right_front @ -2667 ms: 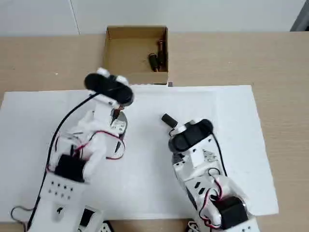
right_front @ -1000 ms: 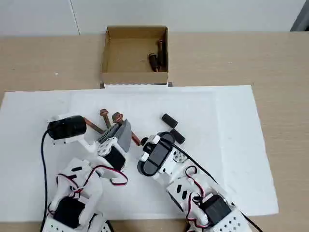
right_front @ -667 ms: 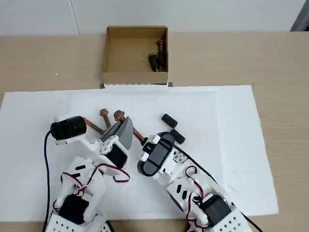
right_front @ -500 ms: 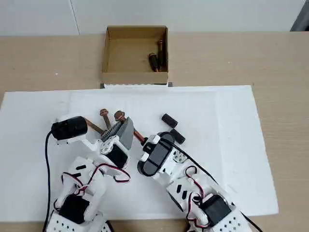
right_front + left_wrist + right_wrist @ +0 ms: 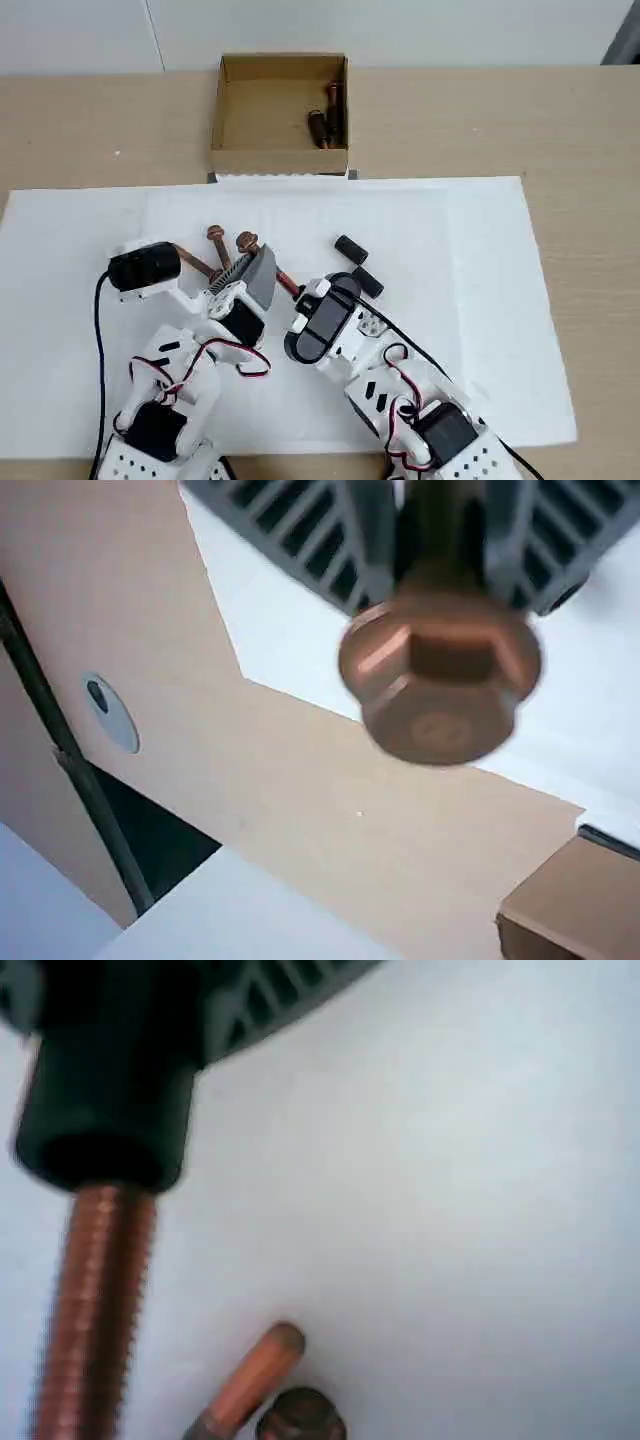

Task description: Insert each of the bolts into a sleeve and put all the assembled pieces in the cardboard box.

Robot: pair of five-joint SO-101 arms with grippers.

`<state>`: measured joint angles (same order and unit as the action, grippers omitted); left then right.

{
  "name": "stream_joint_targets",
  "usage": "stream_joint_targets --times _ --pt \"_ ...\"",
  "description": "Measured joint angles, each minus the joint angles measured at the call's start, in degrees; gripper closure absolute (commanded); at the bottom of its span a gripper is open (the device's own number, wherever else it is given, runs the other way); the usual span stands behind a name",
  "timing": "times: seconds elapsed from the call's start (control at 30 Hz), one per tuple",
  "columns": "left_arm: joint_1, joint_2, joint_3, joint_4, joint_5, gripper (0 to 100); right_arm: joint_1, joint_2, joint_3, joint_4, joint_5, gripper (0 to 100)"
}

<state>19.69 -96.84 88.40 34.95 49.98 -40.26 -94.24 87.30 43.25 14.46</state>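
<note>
Bolt in left gripper: head blurred; shank sunk between the fingers and cut by the frame edge.
Sleeve in right gripper: blurred; rear end covered by its own fingers.
Two loose bolts: one's shank end and the other's head under left gripper, at their 5 o'clock.
Cardboard box, 3 o'clock side: two small pieces.

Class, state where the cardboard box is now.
In the high view, the cardboard box sits on the table at the far edge of the white sheet, slightly left of centre.
</note>
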Motion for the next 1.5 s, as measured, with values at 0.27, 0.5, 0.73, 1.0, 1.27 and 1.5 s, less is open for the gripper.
stream_joint_targets --times 0.27,0.5,0.73,1.0,1.27,1.5 --pt "0.0 -0.1 0.0 -0.1 0.0 100 0.0 0.0 0.0 -0.6 0.0 99.6" --pt "-0.1 -0.3 0.0 -0.1 0.0 100 0.0 0.0 0.3 -0.8 0.0 99.6" --pt "0.2 0.1 0.1 -0.1 0.0 100 0.0 0.0 1.4 -1.1 0.0 99.6" --pt "0.3 0.1 0.1 -0.1 0.0 100 0.0 0.0 1.4 -1.4 0.0 99.6" --pt "4.5 0.1 0.3 0.0 -0.4 100 0.0 -0.1 1.4 -1.5 0.0 99.6" --pt "6.2 0.1 3.7 0.0 -4.7 100 0.0 0.0 1.4 -1.5 0.0 99.6"
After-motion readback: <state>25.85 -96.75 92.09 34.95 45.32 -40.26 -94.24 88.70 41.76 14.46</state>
